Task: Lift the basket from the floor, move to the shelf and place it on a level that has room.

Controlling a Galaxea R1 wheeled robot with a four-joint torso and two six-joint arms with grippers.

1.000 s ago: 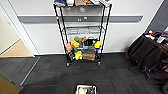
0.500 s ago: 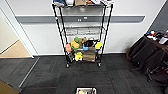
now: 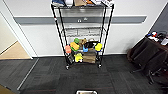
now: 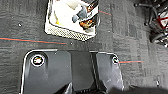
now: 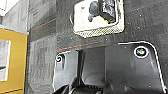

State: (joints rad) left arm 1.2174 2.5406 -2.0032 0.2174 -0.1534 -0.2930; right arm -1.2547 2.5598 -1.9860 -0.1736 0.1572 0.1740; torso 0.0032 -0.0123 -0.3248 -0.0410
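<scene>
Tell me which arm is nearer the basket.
Neither clearly; they look about even. The left arm and the right arm both hang above the floor, apart from the basket, which sits just beyond each wrist's dark plate.

The shelf (image 3: 82, 35) stands on the floor (image 3: 50, 77) against a pale wall (image 3: 37, 37), its top tier piled with boxes, a middle level (image 3: 83, 29) bare, colourful toys (image 3: 75, 46) lower down. The basket's (image 3: 86, 92) rim (just a sliver) shows nearest the camera.
</scene>
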